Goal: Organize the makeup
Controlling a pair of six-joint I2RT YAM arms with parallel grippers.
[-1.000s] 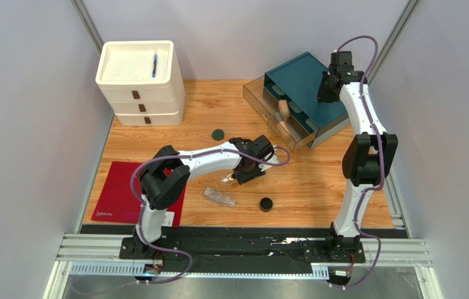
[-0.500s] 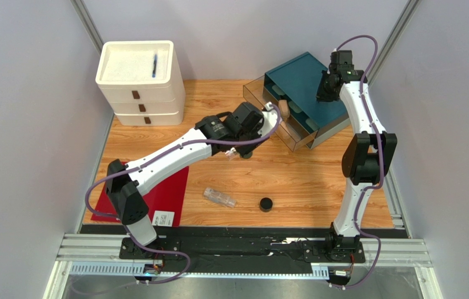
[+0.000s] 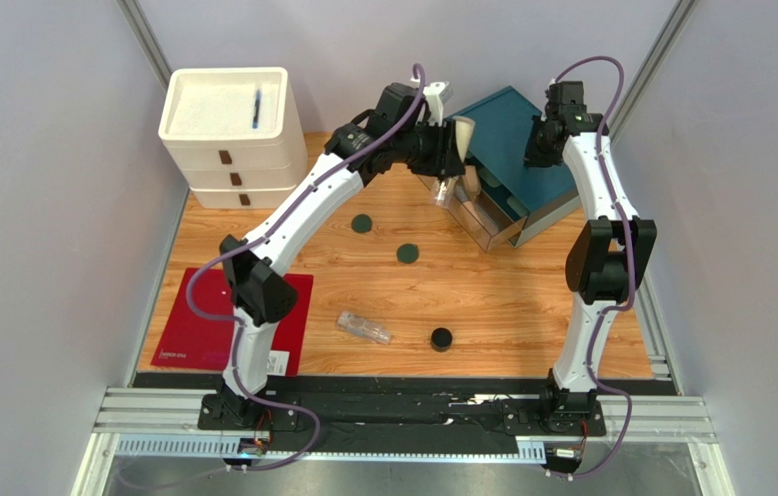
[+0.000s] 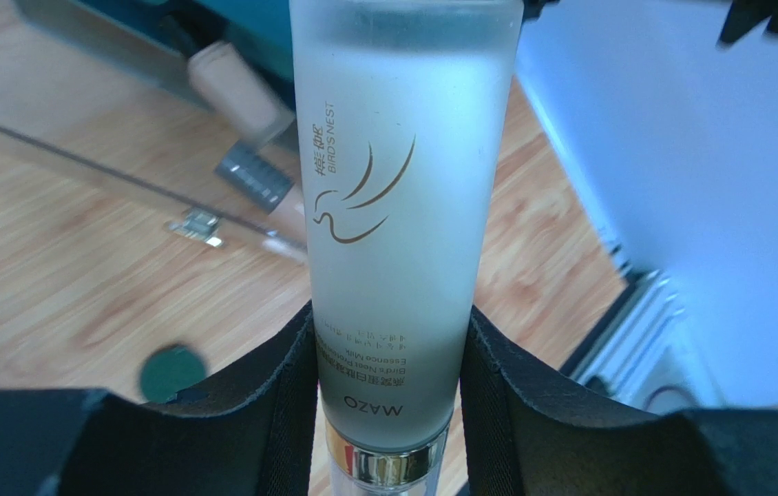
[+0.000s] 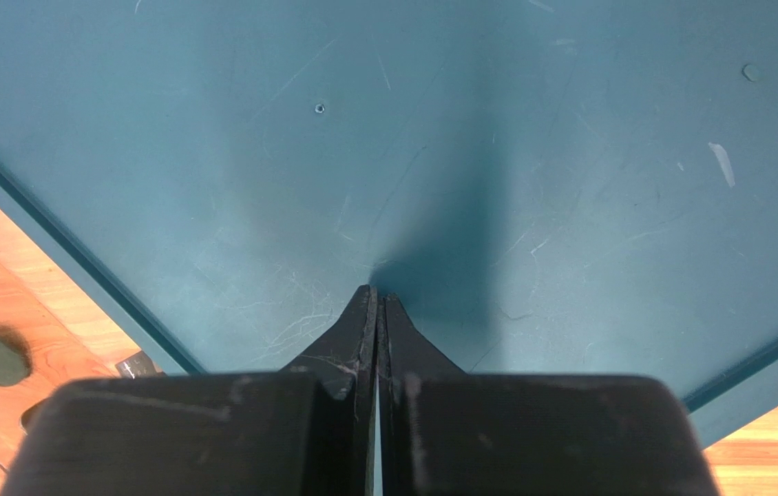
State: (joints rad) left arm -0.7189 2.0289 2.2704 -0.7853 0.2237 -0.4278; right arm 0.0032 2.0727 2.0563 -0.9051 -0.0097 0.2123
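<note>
Left arm: stretched far forward and across the table, elbow high, wrist turned toward the teal organizer [image 3: 512, 129].

Left gripper [image 4: 388, 351]: clamped on the cream gold-necked bottle [image 4: 403, 227].
- The fingers [image 4: 285, 388] pinch it low on the body, just ahead of the gold neck.
- The neck sits back toward the palm, and the base sticks out well past the fingertips.
- Judgement: base-first suits sliding it lengthwise into a compartment.

Ahead of and below the left gripper is the organizer's open clear drawer [image 3: 466, 212].
- Two foundation bottles are already lying in it.
- The held bottle hangs above the drawer, apart from it and not yet in.
- I read the step as delivery to that drawer.

Right arm: reared up tall, forearm angled down onto the organizer.

Right gripper [image 5: 376, 310]: shut with nothing between the fingers, tips at the teal lid.
- Whether they actually press on the lid I cannot tell.
- Judgement: it is bracing the box so the drawer does not shift.

Well behind the left gripper, toward the arm bases, more makeup is loose on the table:
- two dark-green discs [image 3: 362, 223], closest to the gripper
- a clear bottle [image 3: 364, 328], lying on its side
- a black round jar [image 3: 442, 338], near the clear bottle

Several pieces remain to put away, so the task looks less than half done.
</note>
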